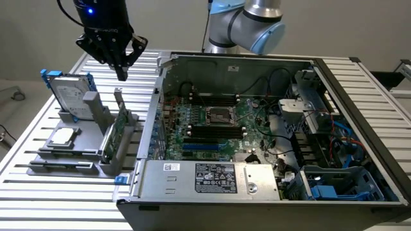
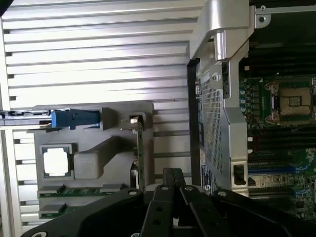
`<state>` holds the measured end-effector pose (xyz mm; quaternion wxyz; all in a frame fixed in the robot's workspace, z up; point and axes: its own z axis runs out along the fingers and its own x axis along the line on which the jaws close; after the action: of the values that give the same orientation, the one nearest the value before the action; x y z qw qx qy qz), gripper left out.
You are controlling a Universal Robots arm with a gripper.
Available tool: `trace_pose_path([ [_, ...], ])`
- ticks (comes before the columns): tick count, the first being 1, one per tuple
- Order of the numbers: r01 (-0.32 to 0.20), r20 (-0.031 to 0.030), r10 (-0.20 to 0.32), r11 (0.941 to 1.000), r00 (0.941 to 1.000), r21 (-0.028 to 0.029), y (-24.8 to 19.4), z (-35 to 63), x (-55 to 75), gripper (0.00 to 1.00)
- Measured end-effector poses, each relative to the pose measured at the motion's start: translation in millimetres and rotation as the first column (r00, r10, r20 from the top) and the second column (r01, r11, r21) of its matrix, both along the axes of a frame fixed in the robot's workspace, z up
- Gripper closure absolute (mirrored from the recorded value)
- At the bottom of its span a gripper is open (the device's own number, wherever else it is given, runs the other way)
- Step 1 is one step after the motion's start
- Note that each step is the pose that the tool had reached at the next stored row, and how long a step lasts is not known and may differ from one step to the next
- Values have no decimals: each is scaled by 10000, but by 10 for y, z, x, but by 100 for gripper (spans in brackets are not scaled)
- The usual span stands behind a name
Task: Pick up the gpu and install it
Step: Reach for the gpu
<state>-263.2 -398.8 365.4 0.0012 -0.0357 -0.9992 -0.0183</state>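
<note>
The gpu (image 1: pixel 110 138) (image 2: pixel 139 148), a slim card with a green circuit board face and a silver end bracket, stands on edge in a slot of a grey moulded plastic holder (image 1: pixel 77 161) (image 2: pixel 98 143), on the holder's side nearest the computer. It is not installed.

Above the holder hangs the black gripper (image 1: pixel 121 76) (image 2: pixel 173 177), its tips over the card's bracket end with a gap between them. Its jaws are pressed together and hold nothing.

At the holder's far end a silver hard drive in a blue frame (image 1: pixel 67 94) leans upright. In a shallow recess of the holder lies a small square silver processor chip (image 1: pixel 62 137) (image 2: pixel 54 160).

Just beside the holder, on the exterior view's right, lies an open grey metal computer case (image 1: pixel 321 67) (image 2: pixel 217 108). Inside it are a green motherboard (image 1: pixel 212 125) (image 2: pixel 291 148) with an empty square socket, a silver power supply box (image 1: pixel 212 179) bearing a black-and-white label, and blue plastic drive brackets (image 1: pixel 340 190).

Under the holder and the case stretches a table (image 1: pixel 51 202) (image 2: pixel 98 49) of silver ribbed metal slats, bright where the light strikes it. Past the holder, behind the case, rises the robot arm's pale blue and silver joint (image 1: pixel 253 21). A plain pale wall (image 1: pixel 38 29) closes the room behind the table.
</note>
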Motion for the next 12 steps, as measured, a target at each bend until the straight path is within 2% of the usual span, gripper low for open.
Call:
trace_pose_path([
  [8, -1, -3, 1, 10000, 10000, -31, 0, -95, -362, 89],
  [12, -68, -2, 68, 10000, 10000, -52, -28, -104, -389, 89],
])
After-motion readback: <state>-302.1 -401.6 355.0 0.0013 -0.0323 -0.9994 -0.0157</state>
